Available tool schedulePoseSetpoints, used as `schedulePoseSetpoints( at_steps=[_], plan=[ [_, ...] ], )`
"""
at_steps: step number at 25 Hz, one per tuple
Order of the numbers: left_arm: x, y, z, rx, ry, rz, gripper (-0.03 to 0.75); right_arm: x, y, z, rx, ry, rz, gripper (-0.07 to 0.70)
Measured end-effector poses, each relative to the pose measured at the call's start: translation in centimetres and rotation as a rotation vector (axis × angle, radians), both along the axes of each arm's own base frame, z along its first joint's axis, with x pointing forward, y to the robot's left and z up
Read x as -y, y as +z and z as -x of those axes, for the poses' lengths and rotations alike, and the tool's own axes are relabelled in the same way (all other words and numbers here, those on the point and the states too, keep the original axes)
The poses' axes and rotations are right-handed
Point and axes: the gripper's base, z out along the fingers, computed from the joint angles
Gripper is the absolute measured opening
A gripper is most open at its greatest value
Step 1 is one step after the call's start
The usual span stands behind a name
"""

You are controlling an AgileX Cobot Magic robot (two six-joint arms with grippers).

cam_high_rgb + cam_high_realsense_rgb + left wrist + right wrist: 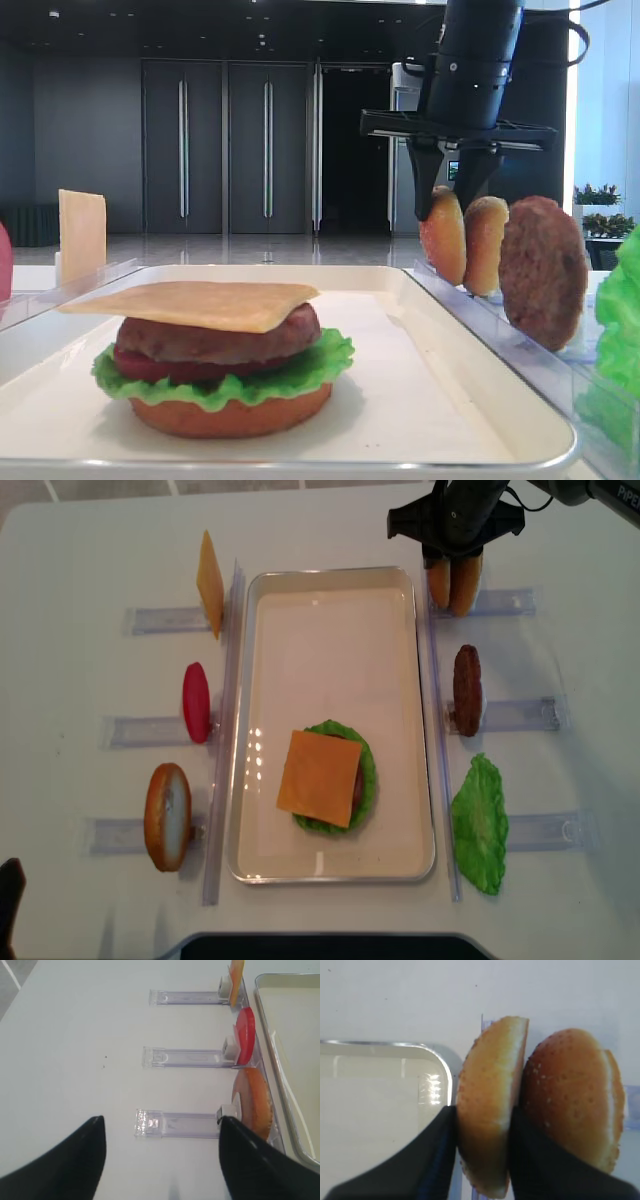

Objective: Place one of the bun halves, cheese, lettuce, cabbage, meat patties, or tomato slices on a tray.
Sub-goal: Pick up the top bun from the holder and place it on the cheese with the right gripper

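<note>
So the right gripper [482, 1145] has its jaws clamped on one of the bun halves [492, 1105], the one closer to the tray [330, 865]. That bun stands on edge in the clear rack [500, 602] just off the tray's far right corner, with a second bun half [572, 1095] pressed right up against it. One dark finger [440, 1155] sits on the crust side and the other is wedged between the two buns.

On the tray there's a half-built burger: an orange-brown base [232, 415], lettuce [320, 365], a bit of tomato peeking out, a meat patty [220, 338] and a cheese slice [320, 778] lying flat on top. It's in the near half of the tray, about centred from left to right.

Down the right-hand side, a spare patty [467, 688] stands on edge in the next rack, and a loose lettuce leaf [480, 825] is by the one after that. On the left, there's an upright cheese slice [209, 582], a tomato slice [197, 702] and another bun [167, 816], each at its own rack.

The left gripper [162, 1160] hangs over the bare white table [75, 1035] on the left, jaws spread wide with nothing between them.
</note>
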Motion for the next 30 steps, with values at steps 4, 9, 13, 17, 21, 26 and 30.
schedulePoseSetpoints(
  at_steps=[4, 9, 13, 17, 21, 26, 30],
  plan=[
    [0.0, 0.0, 0.0, 0.0, 0.0, 0.0, 0.535, 0.0, 1.7, 0.5, 0.022, -0.007, -0.036, 0.251],
    [0.0, 0.0, 0.0, 0.0, 0.0, 0.0, 0.535, 0.1, 4.0, 1.4, 0.036, -0.001, -0.079, 0.251],
    [0.0, 0.0, 0.0, 0.0, 0.0, 0.0, 0.535, 0.0, 5.6, 2.5, -0.001, 0.008, -0.123, 0.251],
    [0.0, 0.0, 0.0, 0.0, 0.0, 0.0, 0.535, -0.2, 7.7, 4.5, -0.059, 0.066, -0.165, 0.251],
    [0.0, 0.0, 0.0, 0.0, 0.0, 0.0, 0.535, -1.1, 9.2, 7.0, -0.095, 0.174, -0.202, 0.249],
    [0.0, 0.0, 0.0, 0.0, 0.0, 0.0, 0.535, -1.9, 10.3, 10.6, -0.086, 0.278, -0.395, 0.247],
    [0.0, 0.0, 0.0, 0.0, 0.0, 0.0, 0.535, -1.7, 11.1, 13.7, -0.03, 0.302, -0.492, 0.247]
  ],
)
